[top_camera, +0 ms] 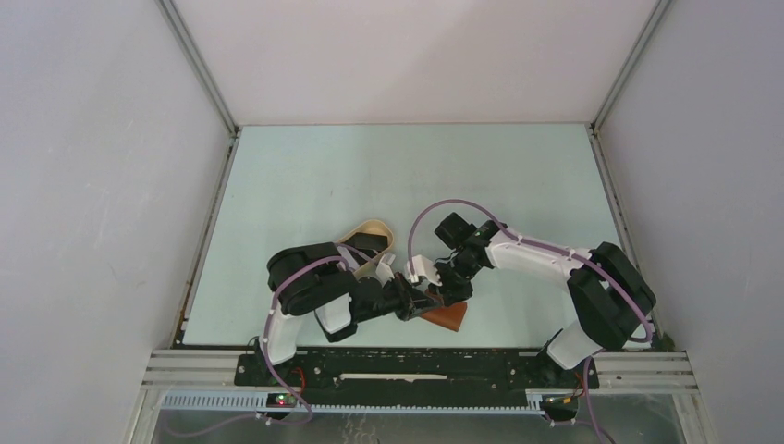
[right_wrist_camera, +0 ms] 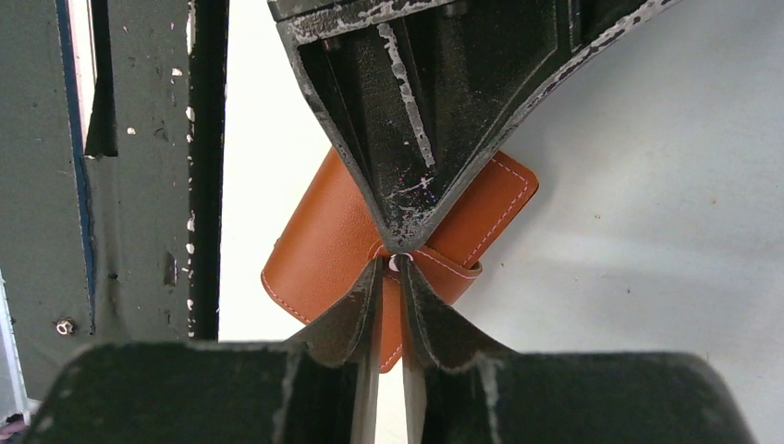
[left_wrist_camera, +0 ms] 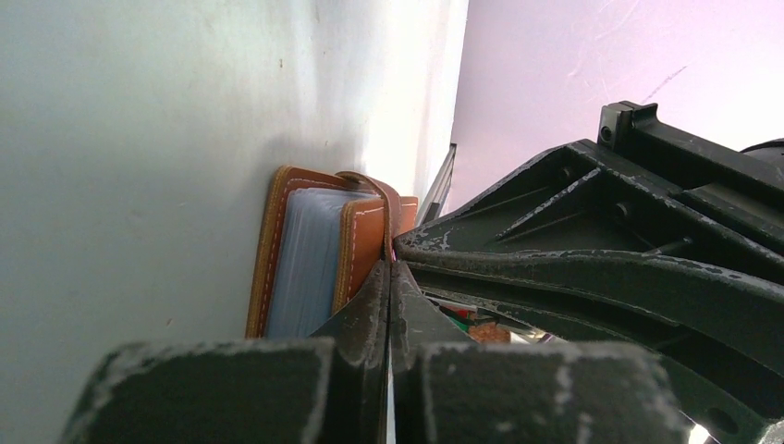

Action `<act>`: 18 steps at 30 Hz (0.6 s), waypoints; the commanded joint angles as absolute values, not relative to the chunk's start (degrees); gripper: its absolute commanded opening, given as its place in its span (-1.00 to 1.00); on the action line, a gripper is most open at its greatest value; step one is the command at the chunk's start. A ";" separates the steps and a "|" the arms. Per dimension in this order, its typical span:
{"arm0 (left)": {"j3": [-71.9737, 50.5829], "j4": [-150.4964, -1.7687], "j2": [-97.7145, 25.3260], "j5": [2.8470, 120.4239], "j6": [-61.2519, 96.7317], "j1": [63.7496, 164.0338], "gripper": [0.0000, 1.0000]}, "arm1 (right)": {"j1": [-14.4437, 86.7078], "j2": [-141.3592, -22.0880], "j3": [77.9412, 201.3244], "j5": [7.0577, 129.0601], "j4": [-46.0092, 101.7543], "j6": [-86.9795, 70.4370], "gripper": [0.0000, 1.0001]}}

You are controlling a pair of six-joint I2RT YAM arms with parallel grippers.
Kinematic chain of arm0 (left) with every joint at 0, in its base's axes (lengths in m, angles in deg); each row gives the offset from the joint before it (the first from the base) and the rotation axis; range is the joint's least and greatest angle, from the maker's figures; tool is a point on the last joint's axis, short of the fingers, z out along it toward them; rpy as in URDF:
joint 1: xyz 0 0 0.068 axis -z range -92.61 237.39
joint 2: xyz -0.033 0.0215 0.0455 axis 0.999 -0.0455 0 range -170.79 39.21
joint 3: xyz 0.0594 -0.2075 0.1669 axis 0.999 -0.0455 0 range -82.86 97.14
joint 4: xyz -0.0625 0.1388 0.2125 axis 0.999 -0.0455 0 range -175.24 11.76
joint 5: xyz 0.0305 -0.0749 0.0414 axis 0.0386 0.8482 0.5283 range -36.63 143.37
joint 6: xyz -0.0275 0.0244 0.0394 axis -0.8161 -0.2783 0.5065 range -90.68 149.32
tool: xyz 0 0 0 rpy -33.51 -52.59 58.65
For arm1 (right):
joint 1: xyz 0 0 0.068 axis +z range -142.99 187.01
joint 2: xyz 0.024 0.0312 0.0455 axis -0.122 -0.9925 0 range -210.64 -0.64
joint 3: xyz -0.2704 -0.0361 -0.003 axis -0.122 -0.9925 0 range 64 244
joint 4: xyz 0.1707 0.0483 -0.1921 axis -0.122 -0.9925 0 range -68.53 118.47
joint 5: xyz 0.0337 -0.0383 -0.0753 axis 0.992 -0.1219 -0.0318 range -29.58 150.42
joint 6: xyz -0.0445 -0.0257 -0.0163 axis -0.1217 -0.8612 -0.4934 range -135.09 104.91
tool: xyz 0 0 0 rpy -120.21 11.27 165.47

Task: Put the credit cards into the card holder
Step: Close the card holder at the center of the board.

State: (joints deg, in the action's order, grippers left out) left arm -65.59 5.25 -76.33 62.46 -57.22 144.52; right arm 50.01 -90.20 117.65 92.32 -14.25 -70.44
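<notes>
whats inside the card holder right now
Between the leather covers of the card holder, clear plastic sleeves show. Seen edge-on and partly behind the flap, any cards in them are hidden.

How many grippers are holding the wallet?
2. The left gripper pinches the wallet's strap from one side; the right gripper pinches it from the opposite side, tips nearly touching.

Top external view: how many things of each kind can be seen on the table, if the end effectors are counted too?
End effectors: 2, the left end effector and the right end effector
Card holder: 1
Beige tray: 1
Total: 4
Not counted: the dark contents of the tray, too small to identify.
</notes>
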 commanded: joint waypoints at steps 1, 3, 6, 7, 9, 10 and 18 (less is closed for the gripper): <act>-67.59 0.86 -78.12 62.25 -58.90 143.91 -1.00 | 51.45 -92.43 117.52 90.30 -13.87 -69.75 -0.63; -67.61 0.90 -78.11 62.35 -58.78 143.91 -1.00 | 51.72 -92.83 117.52 89.95 -13.97 -69.75 -0.64; -67.66 0.79 -77.97 62.56 -58.69 143.91 -1.00 | 52.21 -93.43 117.52 89.31 -14.21 -69.84 -0.66; -67.74 0.83 -77.95 62.55 -58.66 143.91 -1.00 | 52.34 -93.59 117.50 89.18 -14.23 -69.78 -0.65; -67.79 0.77 -77.78 62.64 -58.62 143.91 -1.00 | 52.59 -93.89 117.54 88.88 -14.31 -69.75 -0.66; -67.87 0.69 -77.72 62.61 -58.59 143.91 -1.00 | 52.75 -94.12 117.53 88.63 -14.32 -69.75 -0.67; -67.99 -0.56 -76.57 62.94 -58.20 143.91 -1.00 | 53.56 -95.60 117.61 87.54 -14.53 -69.28 -0.69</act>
